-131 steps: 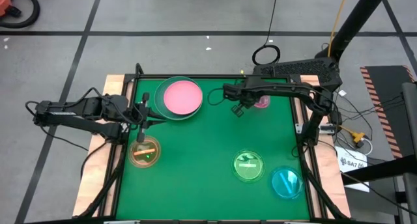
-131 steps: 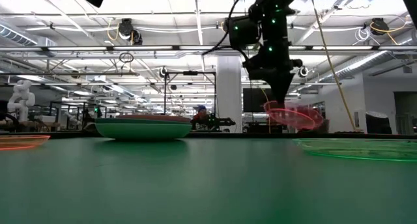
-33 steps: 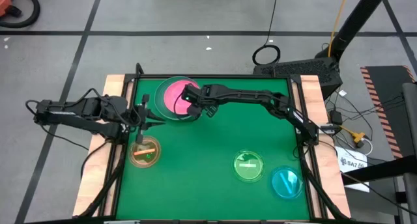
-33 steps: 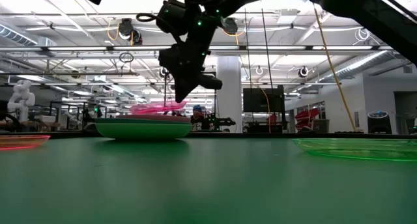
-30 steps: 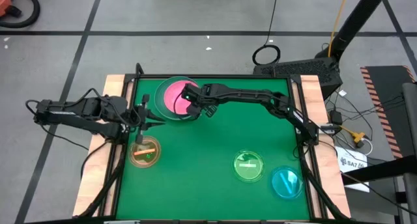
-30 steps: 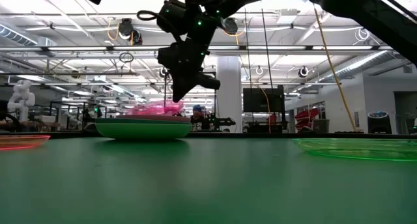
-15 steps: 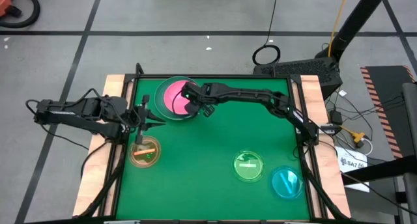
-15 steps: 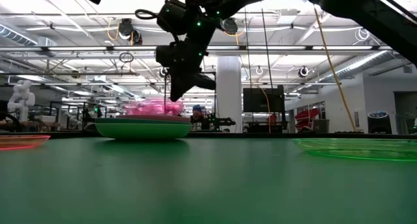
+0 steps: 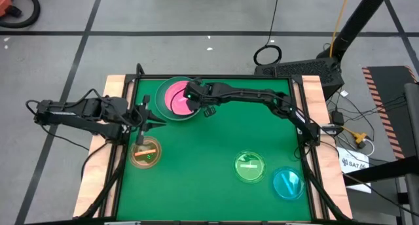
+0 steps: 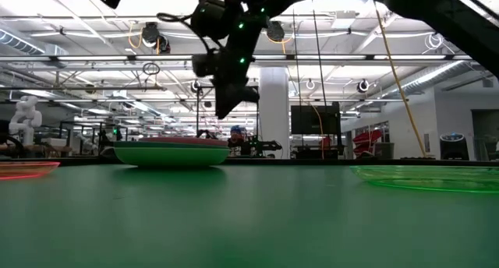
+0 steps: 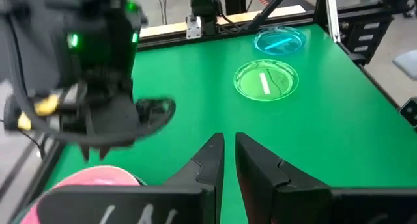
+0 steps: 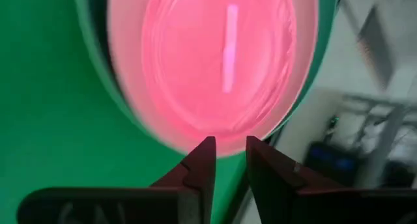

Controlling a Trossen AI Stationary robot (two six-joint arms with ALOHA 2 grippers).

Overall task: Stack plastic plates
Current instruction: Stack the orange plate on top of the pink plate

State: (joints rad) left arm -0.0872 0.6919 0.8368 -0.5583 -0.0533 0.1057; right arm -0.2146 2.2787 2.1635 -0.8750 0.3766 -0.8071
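A stack of large plates (image 9: 159, 102) stands at the table's far left, with the pink plate (image 12: 127, 100) on top. The small magenta plate (image 12: 221, 61) lies flat in the pink one. My right gripper (image 9: 195, 102) hovers over the stack's right rim, slightly open and empty; the low view (image 10: 224, 108) shows it above the stack (image 10: 171, 153). My left gripper (image 9: 145, 118) waits, slightly open, just left of the stack. The amber plate (image 9: 145, 153), green plate (image 9: 249, 167) and cyan plate (image 9: 287, 183) lie singly on the table.
The green mat (image 9: 209, 146) is bare between the stack and the near plates. A black frame rail (image 9: 308, 153) runs along the right edge. The left wrist view shows the right gripper (image 11: 98, 94) close by, over the pink plate (image 11: 91, 182).
My right gripper has moved well toward the table's left over the stack, bringing the magenta plate. The plate was tilted right of the stack; it now lies flat in the pink plate, let go. The gripper stands slightly higher, clear of the stack.
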